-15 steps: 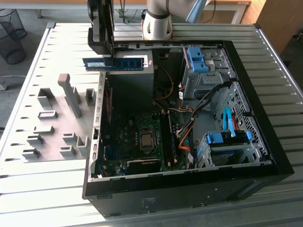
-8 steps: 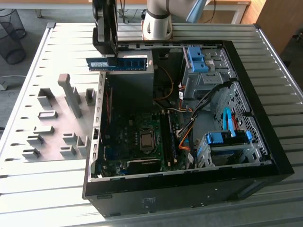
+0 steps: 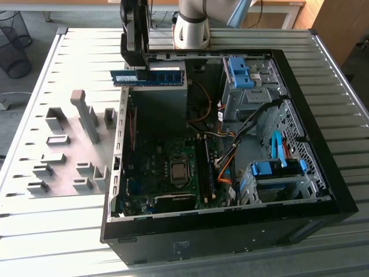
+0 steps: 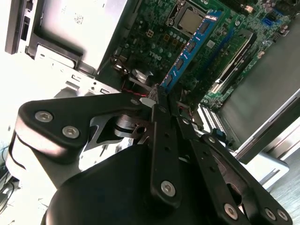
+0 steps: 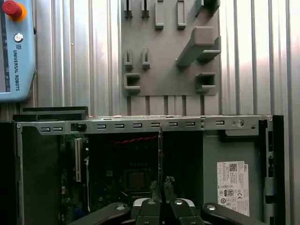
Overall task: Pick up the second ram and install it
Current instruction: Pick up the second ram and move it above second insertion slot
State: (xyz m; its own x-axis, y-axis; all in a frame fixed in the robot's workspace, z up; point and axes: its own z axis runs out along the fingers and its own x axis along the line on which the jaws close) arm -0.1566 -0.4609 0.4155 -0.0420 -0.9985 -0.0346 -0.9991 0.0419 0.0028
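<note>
The second ram is a long blue stick with black chips. It hangs level above the far edge of the open computer case, over the grey power supply. My gripper is shut on it near the middle of its length. In the second wrist view the ram reaches out from my gripper over the motherboard. In the first wrist view the ram shows edge-on above my gripper. The memory slots lie lower in the case, beside the processor socket.
A grey fixture plate with upright holders lies on the slatted table at the exterior view's left of the case. Blue drive brackets and bundled cables fill the case's other side. A teach pendant rests on the table.
</note>
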